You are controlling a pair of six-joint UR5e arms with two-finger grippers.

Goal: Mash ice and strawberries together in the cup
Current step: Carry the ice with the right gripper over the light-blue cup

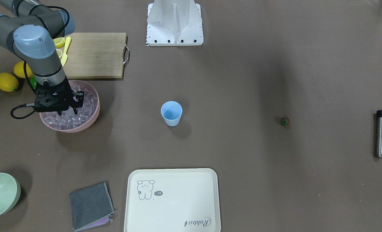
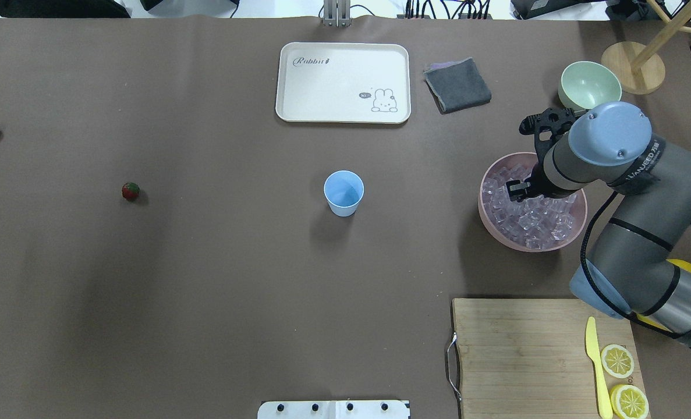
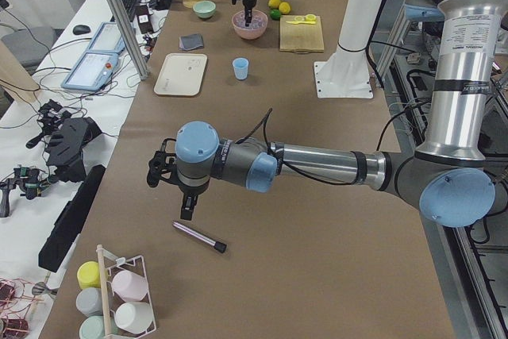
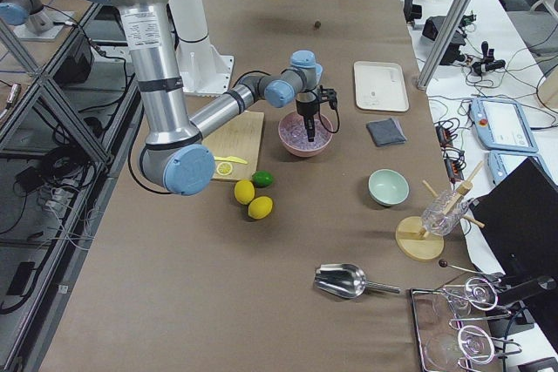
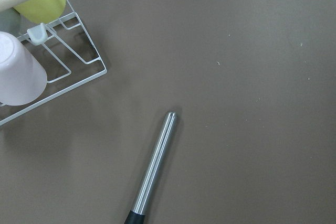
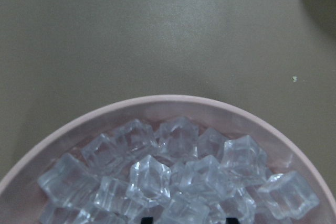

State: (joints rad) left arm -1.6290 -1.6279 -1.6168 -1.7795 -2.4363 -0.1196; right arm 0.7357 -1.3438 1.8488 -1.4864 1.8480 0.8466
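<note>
The light blue cup (image 1: 171, 112) stands upright mid-table; it also shows in the overhead view (image 2: 343, 193). The small red strawberry (image 2: 130, 191) (image 1: 284, 121) lies alone on the table, far from the cup. Clear ice cubes (image 6: 173, 171) fill the pink bowl (image 2: 499, 235). My right gripper (image 1: 67, 111) is half open and points down into the ice (image 2: 525, 221), with both fingertips among the cubes. My left gripper (image 3: 186, 206) hangs well above a steel muddler (image 3: 198, 237). It shows only in the left side view, so I cannot tell whether it is open or shut.
The muddler (image 5: 155, 166) lies beside a wire cup rack (image 5: 58, 61). A cream tray (image 2: 343, 81), a grey cloth (image 2: 457, 84) and a pale green bowl (image 2: 589, 84) sit at the far side. A cutting board (image 2: 520, 349) holds lemon slices and a yellow knife. Whole lemons (image 1: 6, 82) lie near the pink bowl.
</note>
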